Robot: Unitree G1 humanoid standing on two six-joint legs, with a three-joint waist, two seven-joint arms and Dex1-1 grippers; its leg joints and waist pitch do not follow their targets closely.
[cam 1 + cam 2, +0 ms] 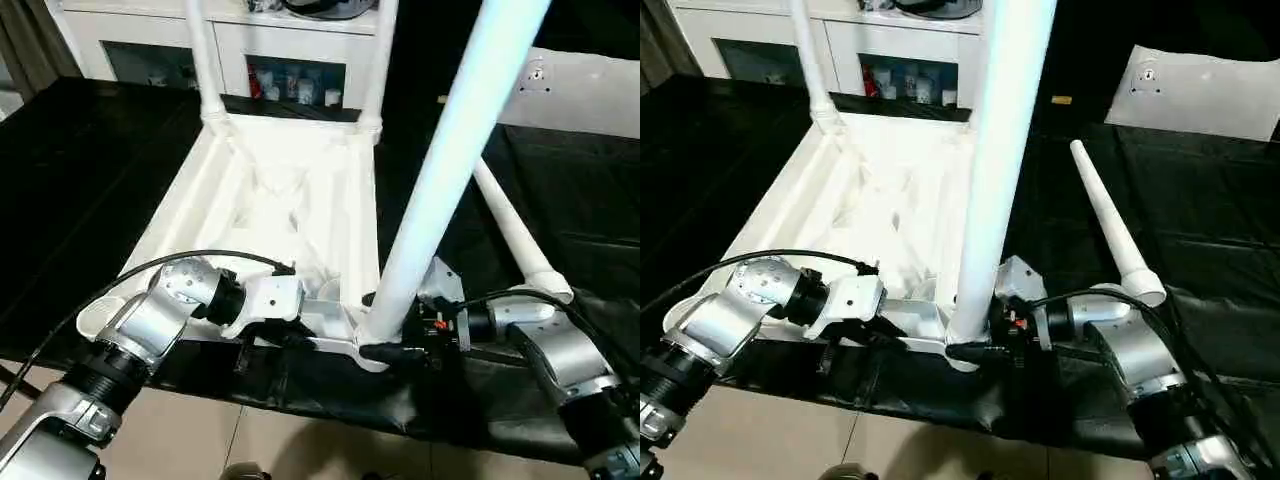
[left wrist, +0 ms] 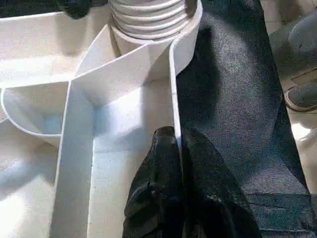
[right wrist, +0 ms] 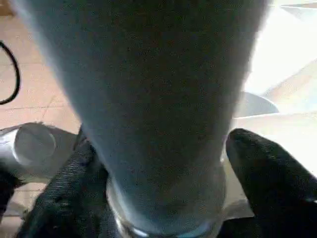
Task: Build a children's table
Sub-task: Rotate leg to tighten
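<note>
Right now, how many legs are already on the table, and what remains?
Two far legs stand in the tabletop. The near leg is being seated: right gripper around its base, left gripper clamping the rim. One leg remains on the cloth.

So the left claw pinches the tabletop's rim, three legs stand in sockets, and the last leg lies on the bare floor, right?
Not quite. The last leg lies on the black cloth, not the floor; the right eye view shows it. The left claw does pinch the tabletop's rim, and three legs stand in sockets.
</note>
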